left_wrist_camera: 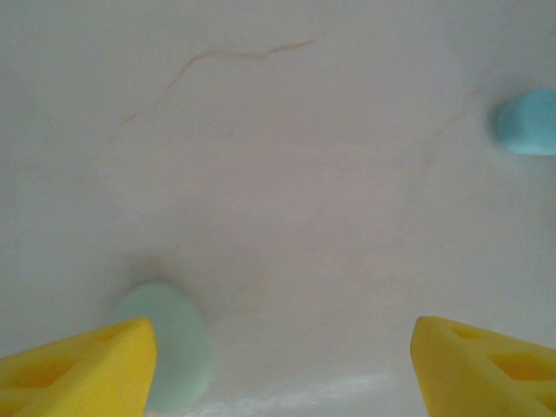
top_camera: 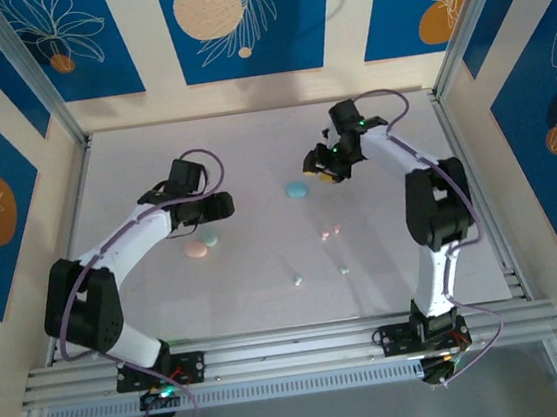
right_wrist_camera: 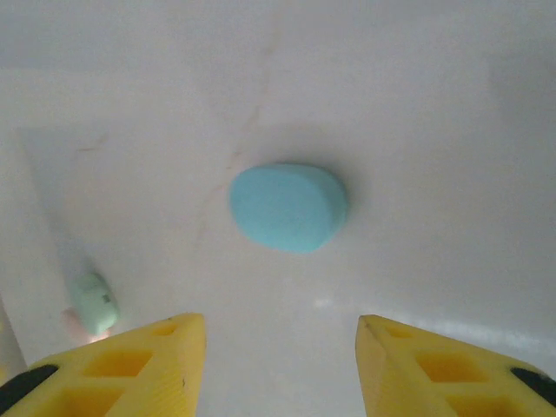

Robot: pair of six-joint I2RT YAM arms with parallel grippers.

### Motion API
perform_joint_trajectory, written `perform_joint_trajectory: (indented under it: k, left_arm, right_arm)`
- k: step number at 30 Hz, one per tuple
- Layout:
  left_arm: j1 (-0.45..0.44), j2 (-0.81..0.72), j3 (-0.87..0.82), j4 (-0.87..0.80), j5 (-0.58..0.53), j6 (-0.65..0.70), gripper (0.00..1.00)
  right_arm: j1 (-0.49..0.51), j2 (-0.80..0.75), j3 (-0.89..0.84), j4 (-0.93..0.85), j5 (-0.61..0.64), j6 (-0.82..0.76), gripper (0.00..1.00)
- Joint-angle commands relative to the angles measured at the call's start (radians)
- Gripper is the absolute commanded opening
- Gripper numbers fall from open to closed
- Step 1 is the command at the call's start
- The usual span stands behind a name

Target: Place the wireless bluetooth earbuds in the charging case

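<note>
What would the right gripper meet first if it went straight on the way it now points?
Probably the blue case: it lies on the table straight ahead of the right gripper, roughly centred between its open jaws. Depth is unclear, so the jaws could touch the table just short of it.

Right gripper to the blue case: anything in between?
Nothing. In the right wrist view, bare white table lies between the open right gripper and the blue case.
</note>
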Motion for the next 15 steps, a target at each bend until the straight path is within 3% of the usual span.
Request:
perform_joint_trajectory:
  k: [1,15]
  left_arm:
    - [0.015,0.061,0.054,-0.129,-0.137,-0.044,0.73]
    - [0.018,0.196,0.096,-0.171,-0.206,-0.093,0.65]
  right_arm:
    - [-0.005,-0.101,-0.039,-0.039,0.017,-0.032,0.5]
    - [0.009,-0.208,-0.143,-0.013,-0.045,0.01,0.5]
